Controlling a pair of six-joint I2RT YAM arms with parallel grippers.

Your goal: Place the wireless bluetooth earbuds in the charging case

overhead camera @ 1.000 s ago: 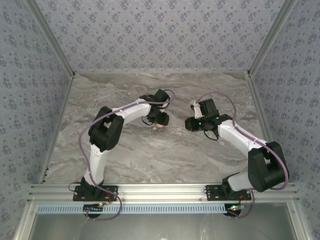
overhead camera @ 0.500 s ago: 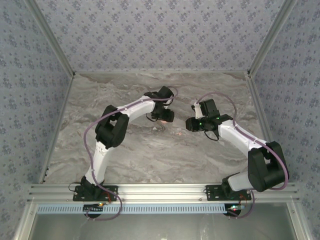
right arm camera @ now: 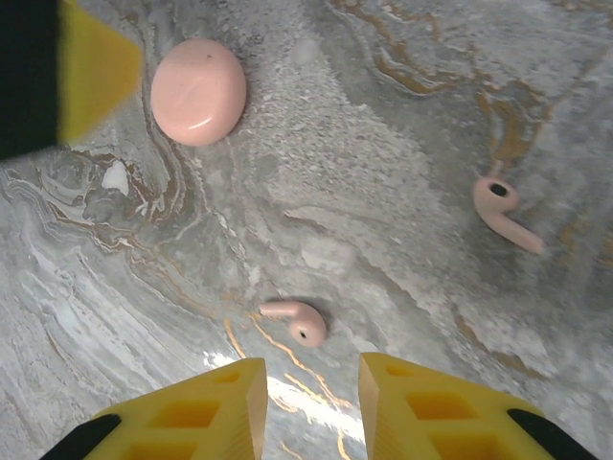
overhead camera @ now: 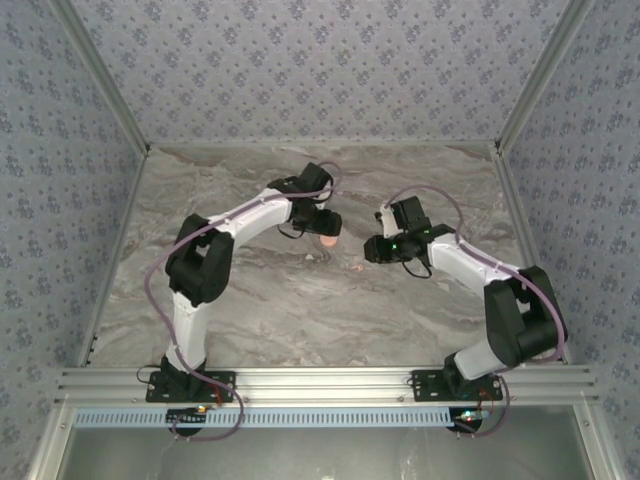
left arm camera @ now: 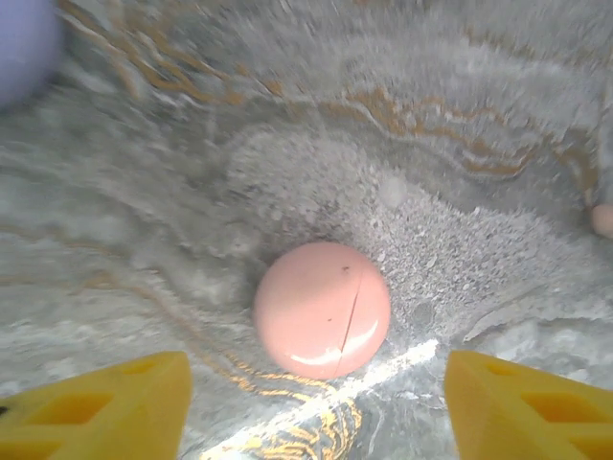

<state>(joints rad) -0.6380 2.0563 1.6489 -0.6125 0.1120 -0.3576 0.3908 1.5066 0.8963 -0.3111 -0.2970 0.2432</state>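
A round pink charging case [left arm camera: 323, 309] lies shut on the marble table, a seam across its lid. My left gripper [left arm camera: 311, 412] hovers just short of it, open, with a yellow finger on either side and nothing between them. From above, the case [overhead camera: 327, 240] shows beside that gripper [overhead camera: 320, 226]. One pink earbud [right arm camera: 299, 322] lies just ahead of my right gripper [right arm camera: 311, 412], whose jaws stand a little apart and empty. Another pink earbud [right arm camera: 503, 211] lies farther right, and the case [right arm camera: 198, 91] is at upper left.
A lilac rounded thing [left arm camera: 24, 48] sits at the top left corner of the left wrist view. A left finger [right arm camera: 91, 72] shows beside the case in the right wrist view. Patterned walls and metal rails [overhead camera: 320, 385] bound the marble table [overhead camera: 250, 300].
My left gripper has opened wider and drawn slightly back, leaving the pink case in view on the table. The right gripper has shifted a little left toward the earbud.
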